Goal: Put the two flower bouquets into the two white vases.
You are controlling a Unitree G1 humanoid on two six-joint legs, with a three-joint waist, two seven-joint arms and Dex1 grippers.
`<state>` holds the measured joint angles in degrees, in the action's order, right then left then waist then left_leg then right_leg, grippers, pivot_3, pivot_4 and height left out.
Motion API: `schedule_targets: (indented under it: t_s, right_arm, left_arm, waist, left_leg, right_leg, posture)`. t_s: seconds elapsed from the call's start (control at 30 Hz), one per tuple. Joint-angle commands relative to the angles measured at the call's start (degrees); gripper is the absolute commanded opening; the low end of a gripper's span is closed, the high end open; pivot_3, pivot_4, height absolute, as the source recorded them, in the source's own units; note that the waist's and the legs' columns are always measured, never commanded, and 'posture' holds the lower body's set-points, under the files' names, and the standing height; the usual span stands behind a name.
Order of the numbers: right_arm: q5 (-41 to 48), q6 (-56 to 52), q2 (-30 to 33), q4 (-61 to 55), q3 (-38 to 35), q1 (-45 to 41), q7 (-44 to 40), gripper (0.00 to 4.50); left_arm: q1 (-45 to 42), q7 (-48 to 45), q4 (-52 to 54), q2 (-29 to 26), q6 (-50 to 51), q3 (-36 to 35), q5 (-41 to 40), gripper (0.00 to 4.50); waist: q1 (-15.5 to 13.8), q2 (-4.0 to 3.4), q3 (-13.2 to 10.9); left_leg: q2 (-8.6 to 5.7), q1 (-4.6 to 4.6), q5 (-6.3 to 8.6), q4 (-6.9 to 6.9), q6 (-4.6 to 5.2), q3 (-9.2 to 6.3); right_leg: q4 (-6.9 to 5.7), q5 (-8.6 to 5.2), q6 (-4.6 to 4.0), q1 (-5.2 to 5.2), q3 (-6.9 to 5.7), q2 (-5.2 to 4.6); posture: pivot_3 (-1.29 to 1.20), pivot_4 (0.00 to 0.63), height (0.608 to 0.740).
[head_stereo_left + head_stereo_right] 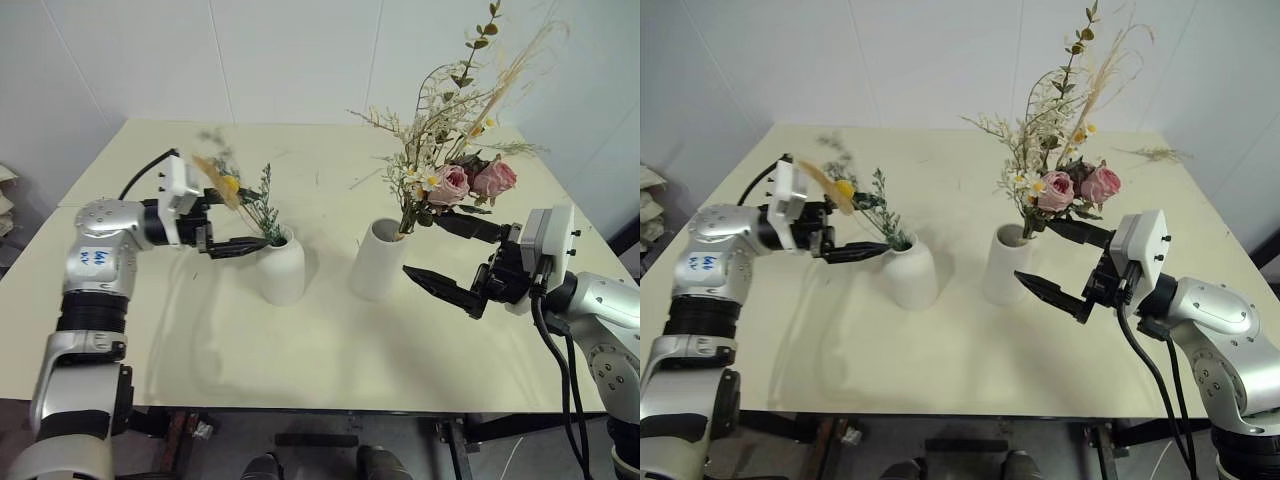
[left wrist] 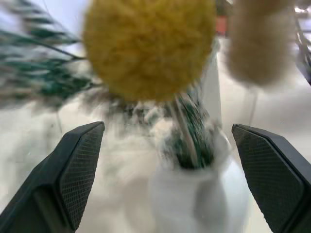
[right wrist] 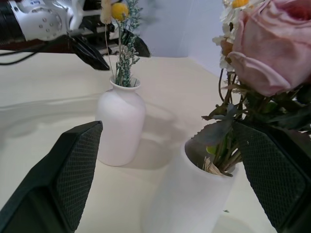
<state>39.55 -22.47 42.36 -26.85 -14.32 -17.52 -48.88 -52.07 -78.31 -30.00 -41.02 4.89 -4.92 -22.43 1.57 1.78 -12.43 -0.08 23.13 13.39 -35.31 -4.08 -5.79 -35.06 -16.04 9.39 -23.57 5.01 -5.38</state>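
The small bouquet (image 1: 262, 205), green sprigs with a yellow ball flower (image 2: 148, 46), stands with its stems in the short bottle-shaped vase (image 1: 283, 265). My left gripper (image 1: 240, 225) is open at the height of that vase's neck, on its left, with the sprigs ahead between its fingers (image 2: 77, 170) and untouched. The large bouquet (image 1: 470, 180) with pink roses stands in the wide-mouthed vase (image 1: 378, 260). My right gripper (image 1: 425, 245) is open just right of that vase, one finger under the roses, the other low beside the vase wall, holding nothing.
Both vases stand mid-table on the cream table (image 1: 300, 350), about a hand's width apart. A loose dried sprig (image 1: 1160, 153) lies at the far right. White walls close the back and the sides. The table's front edge runs just below my arms.
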Motion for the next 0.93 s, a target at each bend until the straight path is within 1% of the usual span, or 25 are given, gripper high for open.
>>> schedule_targets:
  t_s: [0.03,0.17,0.33,0.43,0.6,0.67,0.77,0.83,0.93]
  right_arm:
    - [0.6,1.3,1.2,-1.2,-2.8,-0.1,-0.8,4.5]
    - [0.4,1.4,1.9,-0.7,-3.1,-0.3,-1.5,4.5]
    - [0.9,0.9,4.1,-0.4,-4.7,0.6,-3.8,4.5]
    - [1.0,0.1,8.1,0.6,-7.3,2.8,-7.8,4.5]
    - [3.2,-1.8,12.3,2.0,-11.3,6.2,-12.1,4.5]
    - [3.5,-1.9,12.7,2.4,-11.8,7.2,-13.3,4.5]
    - [3.4,-1.7,12.3,2.6,-11.3,8.1,-13.7,4.5]
    - [2.8,-1.1,12.2,2.9,-10.9,8.0,-13.9,4.5]
    - [0.9,0.8,11.9,5.9,-8.1,4.9,-14.6,4.5]
  left_arm:
    - [-1.2,-3.1,-1.0,-2.0,-2.1,-0.8,0.4,4.49]
    - [0.4,-7.2,-2.9,-4.5,-6.1,1.1,3.4,4.49]
    - [1.8,-10.1,-4.7,-6.1,-7.0,-1.7,1.1,4.49]
    - [4.1,-11.2,-1.4,-8.2,-2.7,-4.4,-2.8,4.49]
    - [10.4,-8.3,7.2,-11.1,6.3,-6.4,-6.4,4.49]
    - [12.6,-7.0,9.9,-11.1,8.0,-7.3,-7.4,4.49]
    - [18.2,-7.1,15.6,-11.4,9.6,-9.3,-9.0,4.49]
    - [20.0,-6.5,17.9,-11.3,9.8,-10.2,-9.6,4.49]
    - [23.2,-6.1,21.4,-11.8,10.8,-11.8,-10.7,4.49]
  waist:
    - [-0.1,0.0,0.0]
    - [0.1,0.0,0.0]
    - [0.2,0.0,0.0]
    - [0.2,-0.01,0.0]
    - [0.1,-0.01,0.0]
    - [0.1,-0.01,0.0]
    - [0.2,-0.01,0.0]
    - [0.3,-0.01,0.0]
    - [0.2,-0.01,0.0]
  left_leg:
    - [0.0,0.01,0.0,0.0,0.0,0.0]
    - [0.0,0.01,0.0,0.0,0.0,0.0]
    - [0.01,-0.01,0.0,0.02,0.0,0.01]
    - [0.02,0.0,0.0,0.02,0.01,0.01]
    - [0.02,-0.01,0.02,0.05,0.04,0.01]
    - [0.03,-0.05,0.02,0.05,0.04,0.01]
    - [0.04,-0.07,0.0,0.04,0.05,0.03]
    - [0.05,-0.08,0.0,0.04,0.04,0.05]
    - [0.07,-0.11,0.0,0.04,0.04,0.05]
  right_leg:
    - [0.0,0.0,0.0,0.0,-0.01,0.0]
    - [0.02,0.0,0.0,0.02,0.0,0.0]
    - [-0.01,-0.01,-0.02,0.0,0.0,0.01]
    - [-0.01,-0.01,-0.02,0.0,0.0,0.0]
    - [0.03,-0.02,-0.02,0.02,0.0,-0.01]
    - [-0.04,-0.04,-0.05,0.03,0.0,-0.01]
    - [-0.06,-0.04,-0.06,0.04,0.0,-0.01]
    - [-0.07,-0.05,-0.08,0.03,0.0,-0.01]
    - [-0.08,-0.07,-0.13,0.04,-0.01,0.0]
  posture:
    - [0.0,0.15,0.74]
    - [0.0,0.15,0.74]
    - [0.0,0.15,0.74]
    - [0.0,0.15,0.74]
    - [0.0,0.15,0.74]
    - [0.0,0.15,0.74]
    - [0.0,0.15,0.74]
    - [0.0,0.15,0.74]
    - [0.0,0.15,0.74]
